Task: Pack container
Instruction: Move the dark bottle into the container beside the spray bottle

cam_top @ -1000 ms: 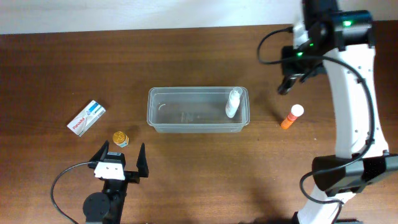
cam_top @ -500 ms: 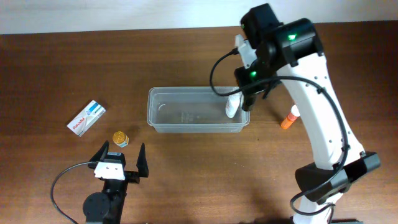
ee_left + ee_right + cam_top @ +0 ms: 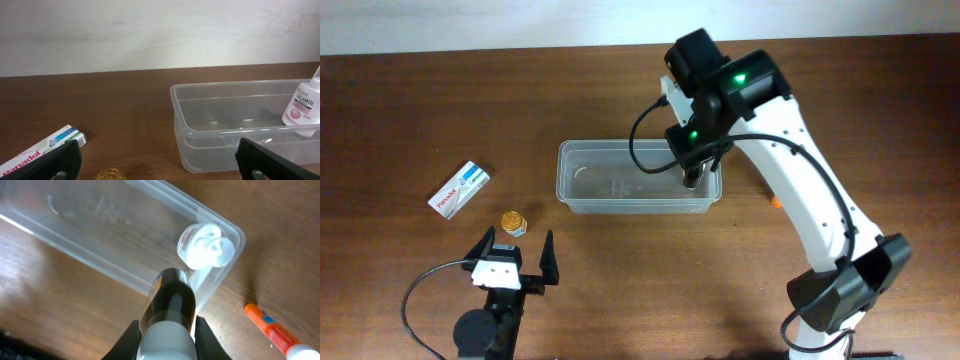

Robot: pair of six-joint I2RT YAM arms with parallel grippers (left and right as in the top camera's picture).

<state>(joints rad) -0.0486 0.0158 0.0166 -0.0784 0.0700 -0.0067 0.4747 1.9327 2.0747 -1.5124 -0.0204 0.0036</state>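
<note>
The clear plastic container (image 3: 582, 180) lies at the table's middle. A white Calamol bottle (image 3: 302, 107) leans in its right end; its cap shows in the right wrist view (image 3: 205, 247). My right gripper (image 3: 692, 178) hovers over that right end, shut on a dark bottle with a white cap (image 3: 170, 297), pointing down. My left gripper (image 3: 510, 262) is open and empty near the front edge, left of the container (image 3: 220, 125). A Panadol box (image 3: 459, 189) and a small gold-lidded jar (image 3: 513, 222) lie left of the container.
An orange tube (image 3: 270, 330) lies on the table right of the container, mostly hidden under my right arm in the overhead view. The Panadol box (image 3: 40, 152) and the jar's lid (image 3: 111, 175) sit just ahead of my left fingers.
My right arm has swung left from the back right to above the container's right end, now covering the Calamol bottle from overhead. The left arm has not moved.
</note>
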